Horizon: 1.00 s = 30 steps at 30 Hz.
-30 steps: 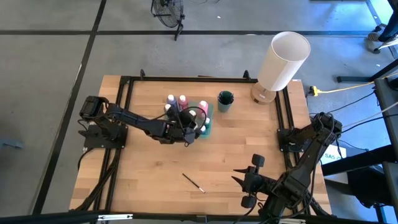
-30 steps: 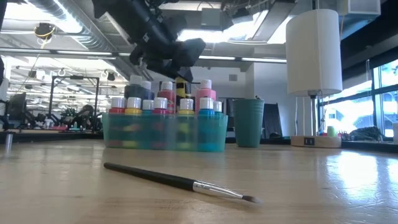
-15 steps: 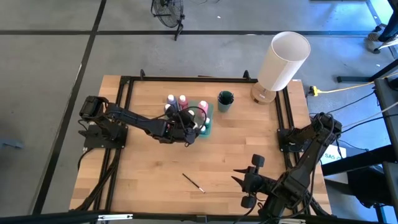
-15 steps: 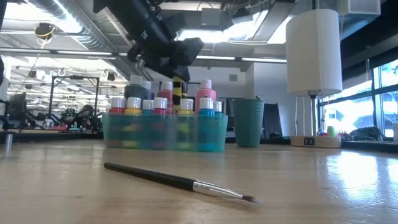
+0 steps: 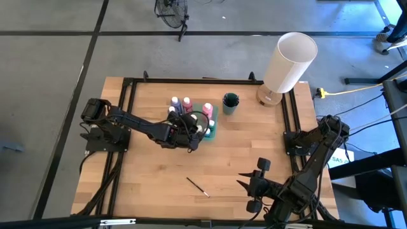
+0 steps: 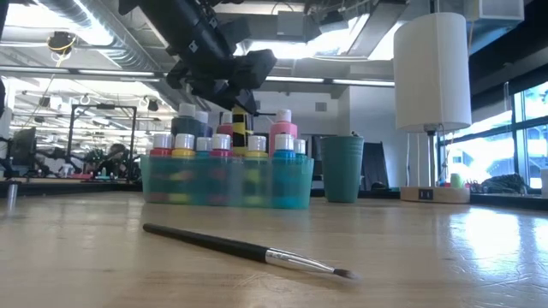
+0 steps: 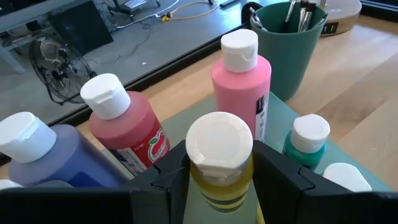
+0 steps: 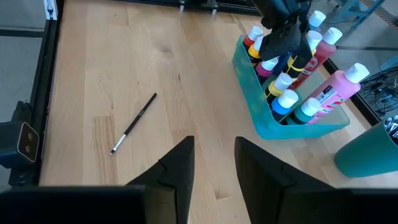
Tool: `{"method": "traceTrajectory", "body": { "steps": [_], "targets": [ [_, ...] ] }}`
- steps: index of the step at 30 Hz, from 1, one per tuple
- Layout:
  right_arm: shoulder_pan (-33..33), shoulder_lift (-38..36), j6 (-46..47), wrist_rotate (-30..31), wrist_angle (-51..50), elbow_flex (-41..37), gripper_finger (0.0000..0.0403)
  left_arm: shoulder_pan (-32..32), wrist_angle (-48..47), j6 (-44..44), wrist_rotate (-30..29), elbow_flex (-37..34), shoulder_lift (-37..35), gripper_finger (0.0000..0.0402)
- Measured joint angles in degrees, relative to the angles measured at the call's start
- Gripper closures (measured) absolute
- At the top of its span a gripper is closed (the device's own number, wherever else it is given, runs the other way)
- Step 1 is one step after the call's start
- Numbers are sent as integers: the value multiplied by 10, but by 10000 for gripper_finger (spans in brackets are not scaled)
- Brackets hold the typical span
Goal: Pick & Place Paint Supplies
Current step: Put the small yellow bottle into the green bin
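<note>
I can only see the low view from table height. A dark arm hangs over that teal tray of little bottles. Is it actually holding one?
Observer: Yes. The left wrist view shows the left gripper shut on a yellow bottle with a white cap.
Operator: Is there another arm? I see just one.
Observer: From above, the right gripper waits near the table's front edge, holding nothing.
Operator: And that teal cup, is anything inside?
Observer: The left wrist view looks into the teal cup: brushes stand in it.
</note>
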Motion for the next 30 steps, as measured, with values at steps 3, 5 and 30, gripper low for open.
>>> {"method": "traceTrajectory", "body": {
  "steps": [3, 5, 30],
  "targets": [
    [0, 0, 0, 0, 0, 0, 286, 0, 0, -3, 0, 0, 0, 261],
    [0, 0, 0, 0, 0, 0, 286, 0, 1, -2, 0, -1, 0, 261],
    [0, 0, 0, 0, 1, 0, 286, -21, 18, -24, -26, -20, 24, 261]
  ]
}}
